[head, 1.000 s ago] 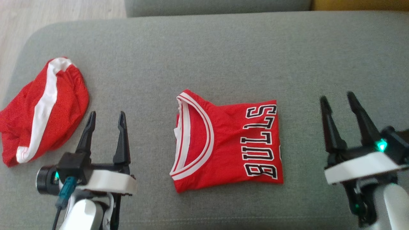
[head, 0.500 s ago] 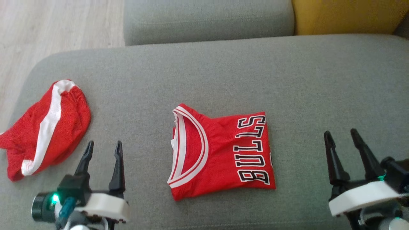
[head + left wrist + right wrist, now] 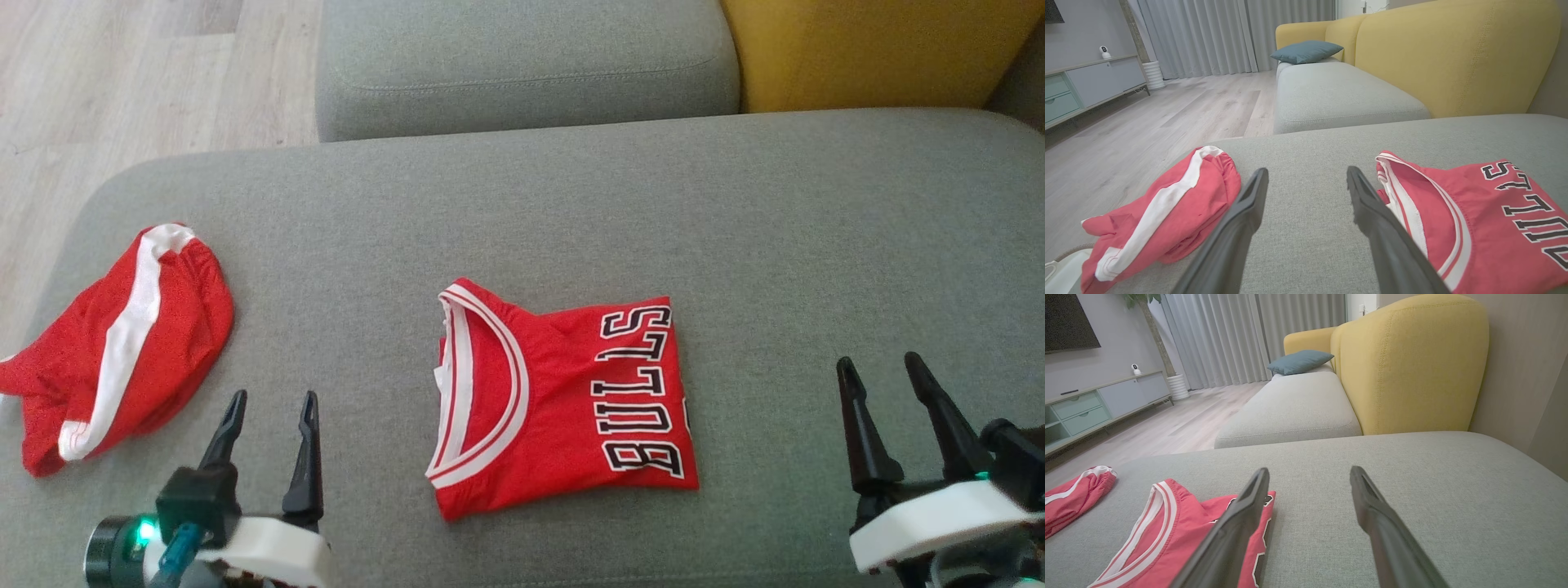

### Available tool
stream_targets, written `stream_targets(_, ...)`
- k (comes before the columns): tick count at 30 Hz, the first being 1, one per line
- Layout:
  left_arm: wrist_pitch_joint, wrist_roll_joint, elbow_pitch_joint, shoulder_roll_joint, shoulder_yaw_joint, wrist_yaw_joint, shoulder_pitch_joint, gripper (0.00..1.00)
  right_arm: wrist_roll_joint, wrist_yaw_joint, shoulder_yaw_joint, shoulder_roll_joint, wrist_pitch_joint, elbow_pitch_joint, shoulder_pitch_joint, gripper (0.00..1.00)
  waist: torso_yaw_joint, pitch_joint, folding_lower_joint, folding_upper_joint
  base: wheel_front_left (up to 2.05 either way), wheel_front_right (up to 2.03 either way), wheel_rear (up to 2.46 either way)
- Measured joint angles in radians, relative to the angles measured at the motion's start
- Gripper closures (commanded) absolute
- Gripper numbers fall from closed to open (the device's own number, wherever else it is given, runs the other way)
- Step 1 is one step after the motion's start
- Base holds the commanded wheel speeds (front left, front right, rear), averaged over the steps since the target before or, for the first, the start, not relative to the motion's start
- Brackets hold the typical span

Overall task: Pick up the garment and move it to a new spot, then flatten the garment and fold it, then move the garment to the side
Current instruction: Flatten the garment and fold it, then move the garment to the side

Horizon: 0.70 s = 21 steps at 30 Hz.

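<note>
Red jersey (image 3: 563, 392) sits folded; I'd move it aside next. Left gripper (image 3: 273, 395) and right gripper (image 3: 878, 359) flank it, jaws spread, empty; pinch all layers.

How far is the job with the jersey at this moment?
Done: the jersey lies folded on the cushion. In hand: nothing; the left gripper and right gripper are open, apart from it on either side. Left: moving it to the side, since it sits mid-cushion.

The jersey (image 3: 563, 400) is smooth cloth, perhaps fine mesh; the sofa seat (image 3: 735, 245) is coarse matt weave; the floor (image 3: 98, 73) is matt wood-grain.
</note>
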<state>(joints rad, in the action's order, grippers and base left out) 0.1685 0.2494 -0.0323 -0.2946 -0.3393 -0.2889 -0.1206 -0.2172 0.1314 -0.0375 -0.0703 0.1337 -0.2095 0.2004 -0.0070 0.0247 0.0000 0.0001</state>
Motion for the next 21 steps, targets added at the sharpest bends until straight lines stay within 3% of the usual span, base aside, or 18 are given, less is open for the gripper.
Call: stream_targets(21,0.001,0.000,-0.012,-0.011,-0.004,-0.012,0.005,0.00,-0.002,0.000,0.004,0.008,0.027,0.018,-0.002,0.00,0.015,-0.019,0.0000,0.0000,0.00,0.00,0.00)
